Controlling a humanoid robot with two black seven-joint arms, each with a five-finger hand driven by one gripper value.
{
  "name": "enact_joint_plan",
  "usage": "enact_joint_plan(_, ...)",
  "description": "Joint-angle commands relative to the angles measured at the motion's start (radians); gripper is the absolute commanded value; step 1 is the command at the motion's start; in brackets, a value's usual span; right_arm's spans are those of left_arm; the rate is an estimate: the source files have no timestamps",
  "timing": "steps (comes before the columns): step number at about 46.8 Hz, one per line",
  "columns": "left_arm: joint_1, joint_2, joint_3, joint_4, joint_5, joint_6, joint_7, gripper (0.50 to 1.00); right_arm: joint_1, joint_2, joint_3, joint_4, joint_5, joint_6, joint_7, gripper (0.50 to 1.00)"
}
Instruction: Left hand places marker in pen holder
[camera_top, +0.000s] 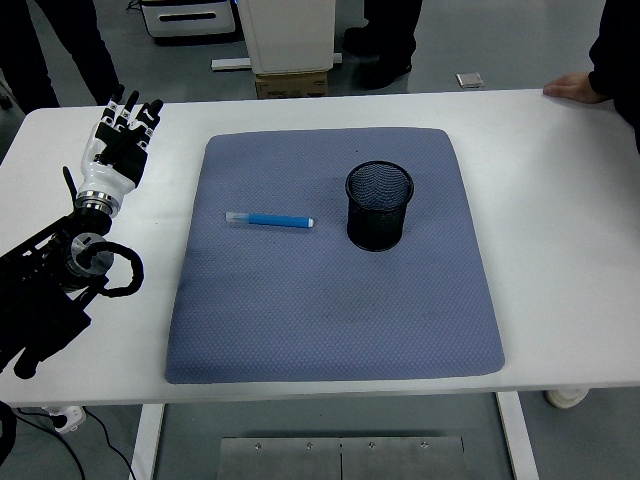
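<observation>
A blue marker (270, 220) with a pale cap end lies flat on the blue-grey mat (330, 320), pointing left to right. To its right stands a black mesh pen holder (379, 206), upright with nothing visible inside. My left hand (123, 135) hovers over the white table at the far left, well left of the marker and off the mat. Its fingers are stretched out and hold nothing. My right arm does not show.
A person's hand (574, 88) rests on the table's far right edge. Legs of people and a white cabinet with a cardboard box (291, 84) stand beyond the far edge. White table (560, 250) surface surrounds the mat.
</observation>
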Motion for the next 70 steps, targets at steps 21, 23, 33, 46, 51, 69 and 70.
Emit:
enact_joint_plan(21, -0.015, -0.001, -0.003, 0.002, -0.011, 0.009, -0.003, 1.000, 0.000, 0.000, 0.000, 0.000, 0.000, 0.000, 0.000, 1.000)
enact_joint_plan(23, -0.015, 0.000, -0.003, 0.002, -0.012, 0.011, -0.003, 1.000, 0.000, 0.000, 0.000, 0.000, 0.000, 0.000, 0.000, 1.000)
enact_joint_plan(33, -0.017, 0.000, -0.008, 0.000, -0.011, 0.011, -0.002, 1.000, 0.000, 0.000, 0.000, 0.000, 0.000, 0.000, 0.000, 1.000)
enact_joint_plan(46, -0.024, -0.007, -0.012, 0.002, -0.006, 0.015, -0.002, 1.000, 0.000, 0.000, 0.000, 0.000, 0.000, 0.000, 0.000, 1.000)
enact_joint_plan(51, -0.032, -0.007, -0.011, 0.000, 0.003, 0.055, 0.000, 1.000, 0.000, 0.000, 0.000, 0.000, 0.000, 0.000, 0.000, 1.000)
enact_joint_plan(69, -0.067, 0.000, 0.002, 0.002, 0.132, 0.112, 0.006, 1.000, 0.000, 0.000, 0.000, 0.000, 0.000, 0.000, 0.000, 1.000)
enact_joint_plan(70, -0.072, -0.001, 0.002, 0.002, 0.139, 0.120, 0.008, 1.000, 0.000, 0.000, 0.000, 0.000, 0.000, 0.000, 0.000, 1.000)
